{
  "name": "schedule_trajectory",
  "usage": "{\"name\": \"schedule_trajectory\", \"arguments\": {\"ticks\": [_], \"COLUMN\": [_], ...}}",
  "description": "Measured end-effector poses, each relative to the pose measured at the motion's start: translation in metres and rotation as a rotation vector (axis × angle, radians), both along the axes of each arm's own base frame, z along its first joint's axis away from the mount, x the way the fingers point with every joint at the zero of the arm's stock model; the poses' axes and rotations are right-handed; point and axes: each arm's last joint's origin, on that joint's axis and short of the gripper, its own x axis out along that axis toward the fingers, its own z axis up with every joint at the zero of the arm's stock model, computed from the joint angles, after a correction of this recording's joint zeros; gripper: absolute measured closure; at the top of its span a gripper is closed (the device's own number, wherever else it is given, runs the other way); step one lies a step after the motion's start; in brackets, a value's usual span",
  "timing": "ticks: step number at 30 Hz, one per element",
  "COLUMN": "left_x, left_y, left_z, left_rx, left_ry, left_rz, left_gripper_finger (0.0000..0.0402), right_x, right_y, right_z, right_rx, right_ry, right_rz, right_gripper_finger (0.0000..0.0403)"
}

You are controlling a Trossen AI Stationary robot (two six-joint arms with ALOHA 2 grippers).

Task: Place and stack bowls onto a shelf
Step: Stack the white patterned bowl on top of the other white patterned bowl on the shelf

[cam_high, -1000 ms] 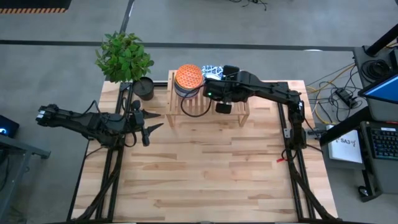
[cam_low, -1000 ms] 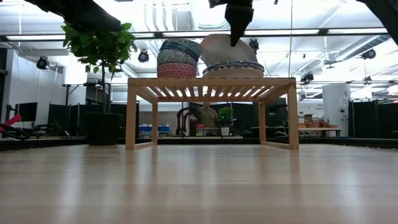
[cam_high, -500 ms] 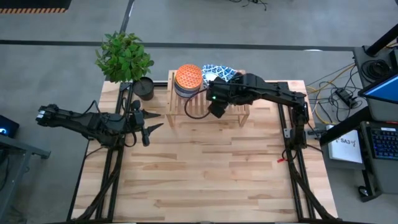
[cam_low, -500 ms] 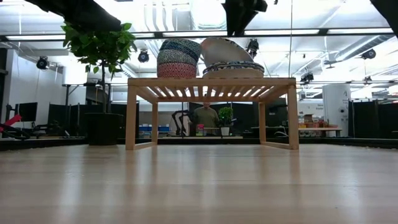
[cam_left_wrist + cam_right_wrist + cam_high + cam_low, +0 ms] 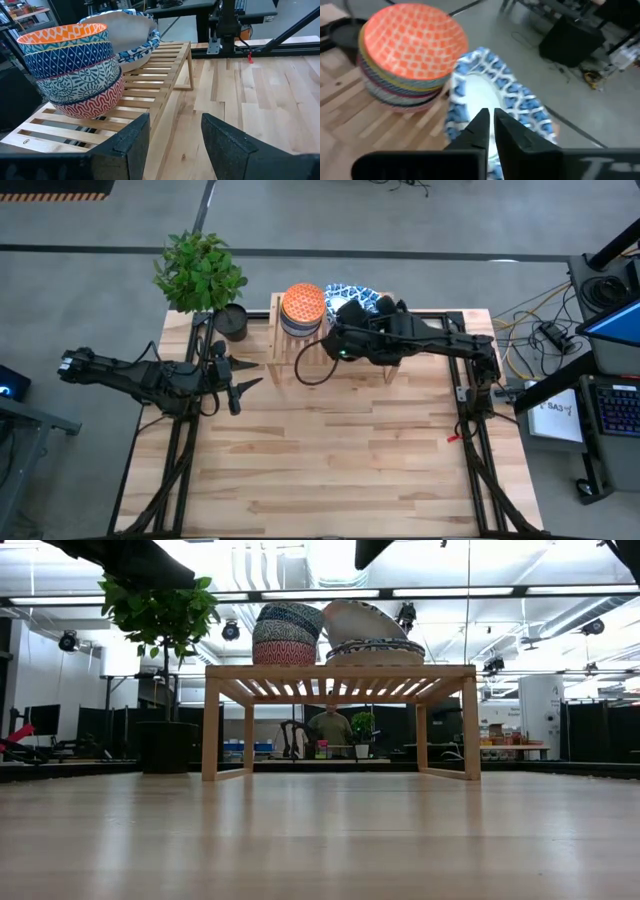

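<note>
Bowls (image 5: 303,307) stacked on shelf (image 5: 380,365)

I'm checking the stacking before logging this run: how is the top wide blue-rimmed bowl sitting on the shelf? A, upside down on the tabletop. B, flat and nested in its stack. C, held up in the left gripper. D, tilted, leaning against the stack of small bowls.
D: the top wide blue-rimmed bowl sits tilted on its stack, its raised edge against the stack of small bowls on the shelf.

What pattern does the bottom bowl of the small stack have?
Red-pink with white squiggly lines, bottom bowl; clearest in the left wrist view.
</note>
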Motion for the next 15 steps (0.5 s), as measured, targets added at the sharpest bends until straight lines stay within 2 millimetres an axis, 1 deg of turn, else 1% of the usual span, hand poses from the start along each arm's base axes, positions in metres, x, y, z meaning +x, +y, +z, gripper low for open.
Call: {"name": "schedule_trajectory", "arguments": {"ticks": [5, 9, 15], "left_x": [0.000, 0.000, 0.000], "left_y": [0.000, 0.000, 0.000], "left_z": [0.000, 0.000, 0.000], "left_rx": [0.000, 0.000, 0.003], "left_ry": [-0.001, -0.001, 0.001], "left_rz": [0.000, 0.000, -0.001], "left_gripper_finger": [0.0239, 0.0239, 0.0239], "right_x": [0.011, 0.013, 0.017], "right_y": [-0.007, -0.019, -0.034], "right_z": [-0.016, -0.027, -0.049], "right_rx": [0.055, 0.067, 0.147], "right_ry": [0.007, 0.032, 0.058], "right_rz": [0.031, -0.002, -0.011], "right_gripper_finger": [0.0393, 0.0394, 0.0394]}}
